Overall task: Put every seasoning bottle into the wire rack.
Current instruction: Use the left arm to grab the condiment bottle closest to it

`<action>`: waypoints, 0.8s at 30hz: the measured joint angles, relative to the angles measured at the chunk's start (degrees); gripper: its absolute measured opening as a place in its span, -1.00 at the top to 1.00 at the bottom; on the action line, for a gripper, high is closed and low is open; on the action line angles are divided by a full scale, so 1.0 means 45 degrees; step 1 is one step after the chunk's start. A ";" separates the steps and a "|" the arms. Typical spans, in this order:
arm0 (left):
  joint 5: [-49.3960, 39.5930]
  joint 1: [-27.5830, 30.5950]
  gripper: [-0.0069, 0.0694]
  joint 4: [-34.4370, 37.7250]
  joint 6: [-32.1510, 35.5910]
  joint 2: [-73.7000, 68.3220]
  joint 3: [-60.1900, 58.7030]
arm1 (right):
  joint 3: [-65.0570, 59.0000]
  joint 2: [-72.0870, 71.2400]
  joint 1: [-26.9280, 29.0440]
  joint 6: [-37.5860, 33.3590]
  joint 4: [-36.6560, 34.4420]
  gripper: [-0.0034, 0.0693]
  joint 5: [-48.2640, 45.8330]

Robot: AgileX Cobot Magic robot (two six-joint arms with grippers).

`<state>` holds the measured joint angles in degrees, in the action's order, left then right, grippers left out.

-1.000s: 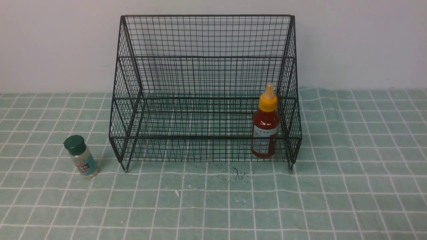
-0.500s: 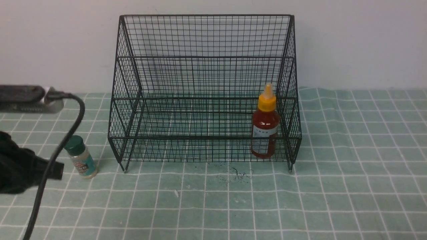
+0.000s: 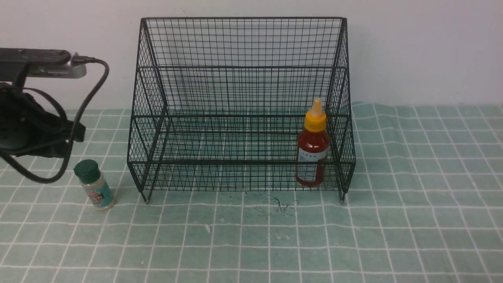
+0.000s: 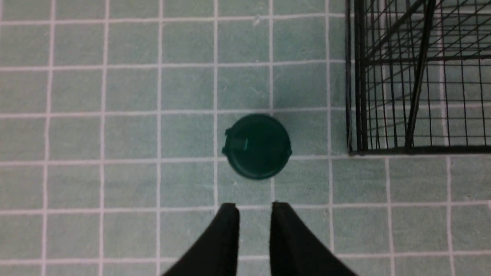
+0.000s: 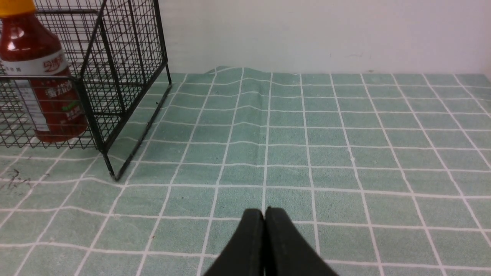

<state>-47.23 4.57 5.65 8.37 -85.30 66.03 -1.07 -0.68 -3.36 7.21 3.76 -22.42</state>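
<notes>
The small shaker jar [image 3: 94, 184], dark green cap and teal label, stands on the cloth just left of the wire rack [image 3: 243, 67]. Seen from above in the left wrist view, its cap [image 4: 257, 146] lies just beyond my left gripper [image 4: 255, 207], whose fingers stand a little apart with only cloth between them. The rack's corner [image 4: 383, 76] is beside the jar. The red sauce bottle [image 3: 312, 157] with its yellow nozzle cap stands upright inside the rack's lower tier at the right end [image 5: 42, 84]. My right gripper [image 5: 264, 211] is shut and empty, low over the cloth right of the rack [image 5: 126, 57].
A green checked cloth [image 3: 412, 196] covers the table, with a white wall behind the rack. My left arm [image 3: 35, 129] and its looping cable [image 3: 84, 118] hang at the far left above the jar. Dark scribbles [image 3: 279, 206] mark the cloth before the rack.
My left arm has come into the front view from the left and moved down above the shaker jar. Both bottles and the rack have stayed put.
</notes>
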 joint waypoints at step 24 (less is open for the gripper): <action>0.1250 0.0000 -0.04 0.0210 0.0216 -0.3384 0.0127 | 0.0000 0.0000 0.0000 -0.0053 0.0000 0.94 0.0000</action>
<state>-41.61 4.57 6.59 9.34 -100.53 66.61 -1.07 -0.68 -3.36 6.97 3.76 -22.42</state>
